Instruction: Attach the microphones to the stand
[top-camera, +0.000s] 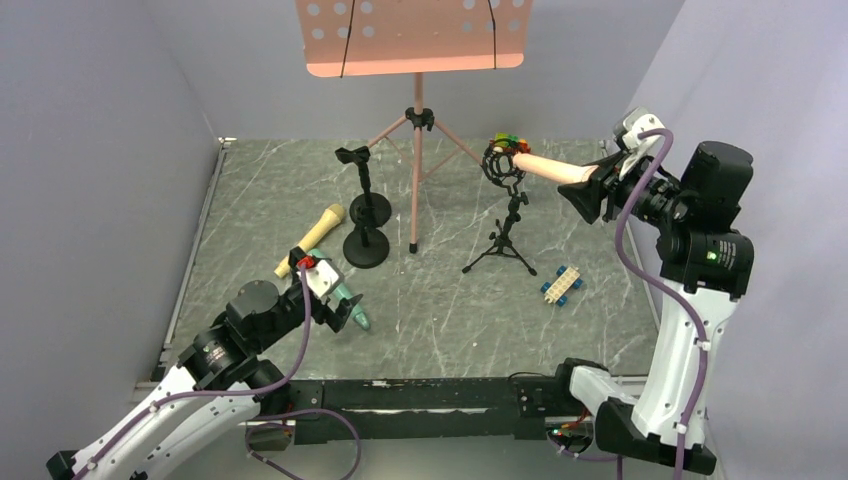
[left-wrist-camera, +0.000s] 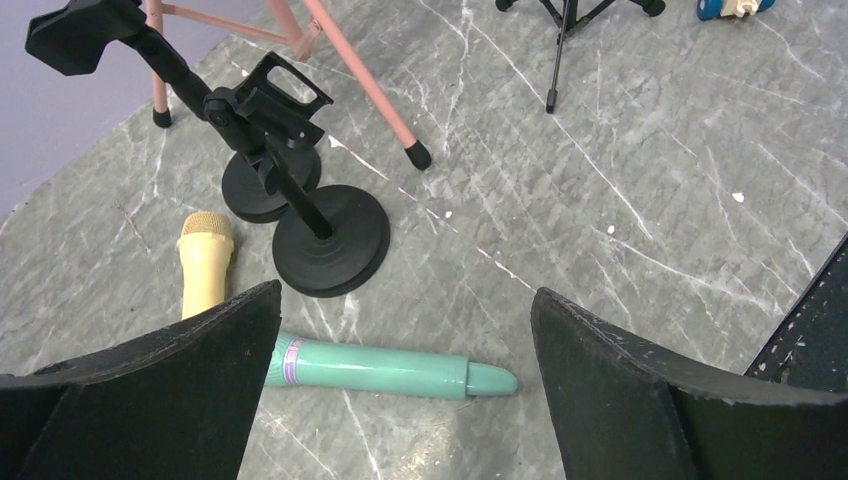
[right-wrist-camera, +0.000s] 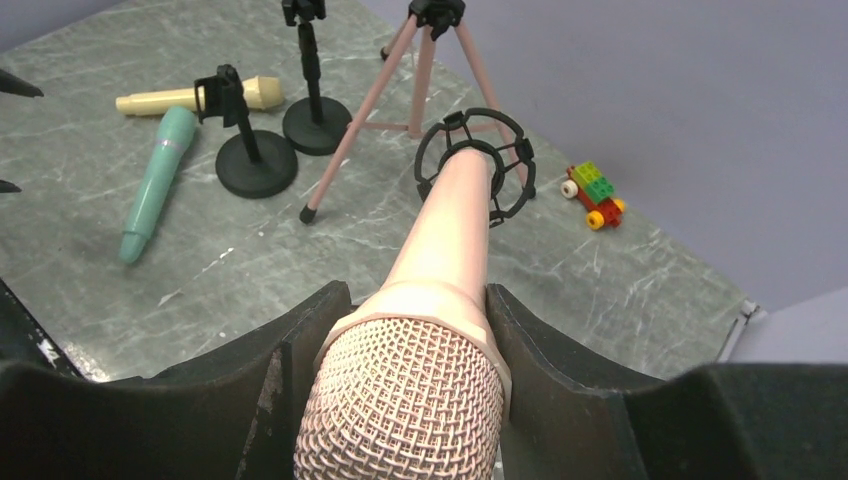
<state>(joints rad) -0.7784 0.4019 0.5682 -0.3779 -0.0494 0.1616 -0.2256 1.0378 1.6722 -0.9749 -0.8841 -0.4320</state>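
Since the right claw is clamped on the pink mic just below its mesh head, the tail points straight out ahead of the claw and is at the shock mount ring. Can't tell how deep, if it's in at all. Gripping at the head leaves the handle free to slide through, my read.

Left claw is spread wide, holding nothing. Teal mic lies flat right beneath it, along the gap line, so the wrist likely needs a turn before pinching. Yellow mic is just ahead of one finger. Two clip stands further ahead, both bare.

Table is grey veined stone-look, flat, probably slick. Plain pale walls on three sides.
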